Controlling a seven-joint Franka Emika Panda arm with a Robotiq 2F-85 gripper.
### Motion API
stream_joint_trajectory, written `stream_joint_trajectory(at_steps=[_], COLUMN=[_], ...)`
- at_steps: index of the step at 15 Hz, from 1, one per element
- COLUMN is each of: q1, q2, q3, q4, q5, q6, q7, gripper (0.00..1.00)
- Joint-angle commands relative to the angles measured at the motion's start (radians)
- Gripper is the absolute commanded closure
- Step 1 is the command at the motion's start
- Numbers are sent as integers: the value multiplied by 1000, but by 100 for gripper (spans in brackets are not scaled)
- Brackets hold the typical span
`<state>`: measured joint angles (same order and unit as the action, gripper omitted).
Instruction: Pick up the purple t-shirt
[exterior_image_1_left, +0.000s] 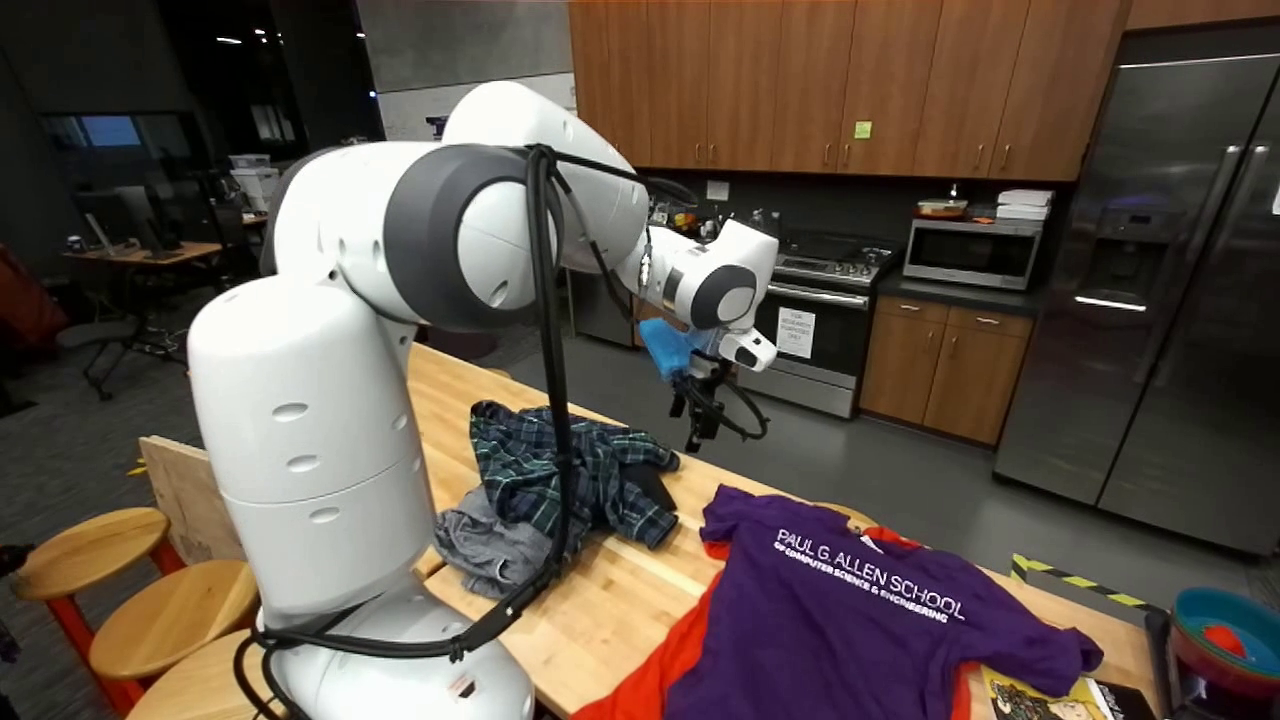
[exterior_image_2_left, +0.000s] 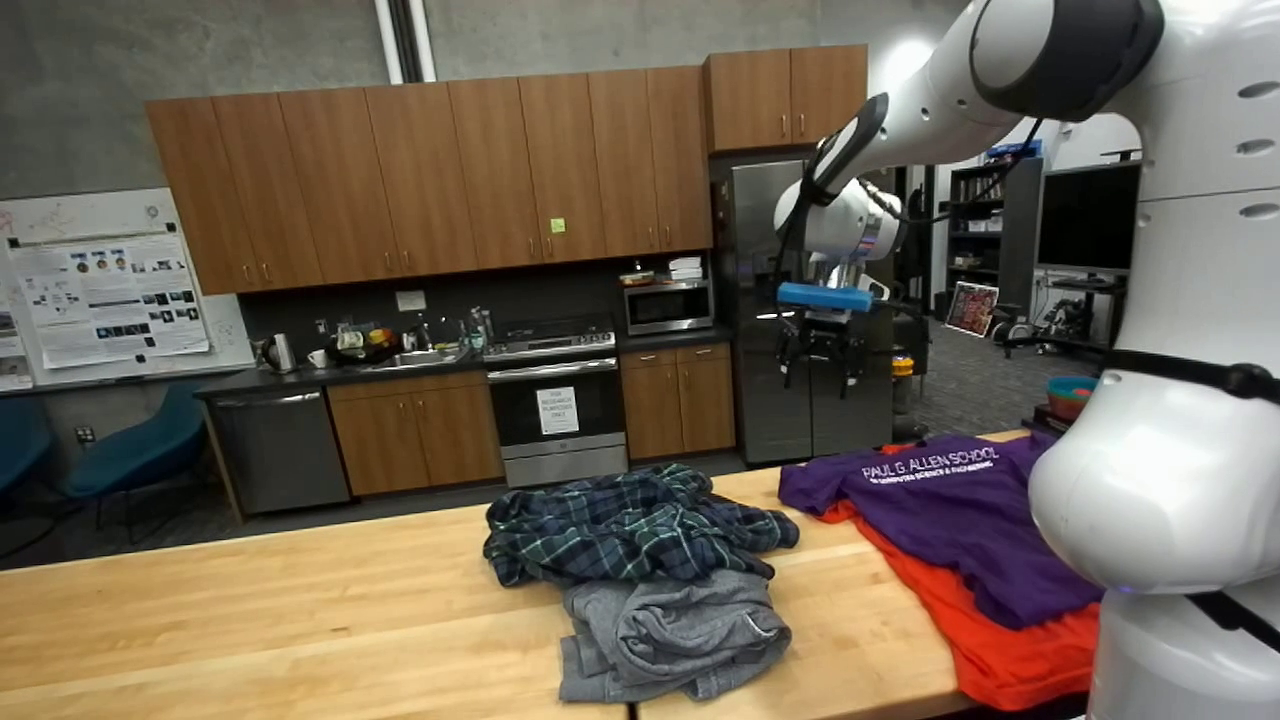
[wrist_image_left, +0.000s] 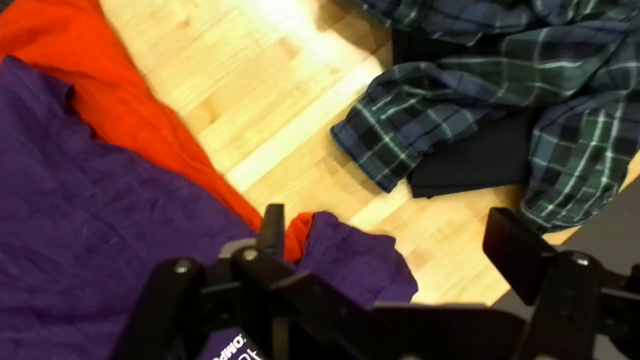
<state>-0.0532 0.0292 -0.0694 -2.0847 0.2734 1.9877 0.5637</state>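
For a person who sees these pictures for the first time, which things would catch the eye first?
Probably the large white robot arm first, towering over the wooden table. Then the purple t-shirt with white lettering, spread over an orange-red cloth on that table. Apart from it, a dark plaid garment lies crumpled, touching a grey garment.

Plaid garment (exterior_image_2_left: 620, 525) — rumpled, grey cloth (exterior_image_2_left: 680, 640), red cloth (exterior_image_2_left: 1010, 655)

matt cloth purple t-shirt (exterior_image_1_left: 830, 610), smooth wood tabletop (exterior_image_2_left: 300, 620), glossy smooth arm (exterior_image_1_left: 310, 430), metal fridge (exterior_image_1_left: 1065, 410)
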Motion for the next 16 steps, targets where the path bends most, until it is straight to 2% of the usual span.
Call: stream_joint_trajectory(at_steps=[1,6,11,12,13,16], q1=[-13,-65,-128,-67,-143,-178], q2=[-85,-173,-226,-75,-223,-232], q3=[-10,-48,-102,-40,-113,-131], q4=[-126,-285,-418,-325,-466,-505], q5=[-73,-48,-28,33,-11,-60], q6=[94,179,204,252,212,185], q7=[-11,-101,-172,-93,-184,-152], gripper=[0,0,0,0,0,0])
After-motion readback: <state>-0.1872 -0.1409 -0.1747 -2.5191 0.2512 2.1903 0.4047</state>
